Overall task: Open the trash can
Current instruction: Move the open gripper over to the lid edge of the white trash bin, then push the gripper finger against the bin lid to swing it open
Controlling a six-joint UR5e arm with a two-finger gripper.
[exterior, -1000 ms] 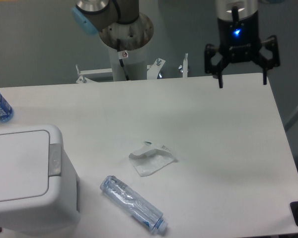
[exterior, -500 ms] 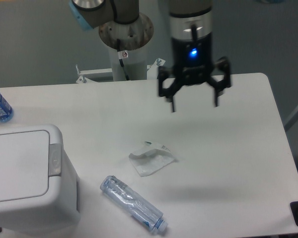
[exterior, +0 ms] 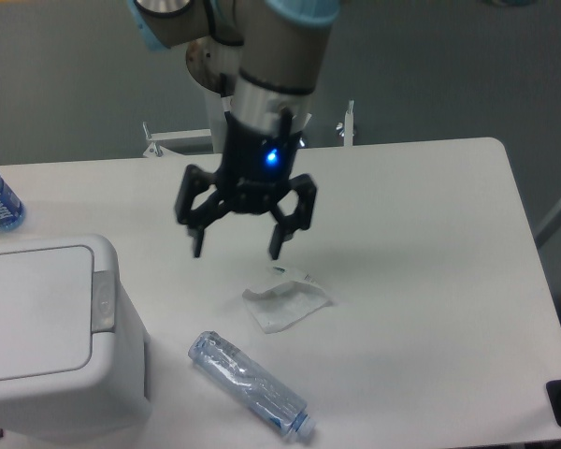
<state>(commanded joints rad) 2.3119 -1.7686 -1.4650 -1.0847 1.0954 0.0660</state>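
Poised above the table right of the bin (exterior: 47,337), lid shut; gripper (exterior: 236,253) empty, jaws spread, likely bound for its grey button (exterior: 103,301).

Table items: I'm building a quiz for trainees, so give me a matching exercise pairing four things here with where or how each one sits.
Things:
1. trash can
2. clear bottle
3. crumpled wrapper
4. gripper

Descriptions:
A. above the table, jaws spread
B. lying on its side near the front edge
C. lower left, lid shut
D. mid-table, just below the jaws

Pairs: 1-C, 2-B, 3-D, 4-A
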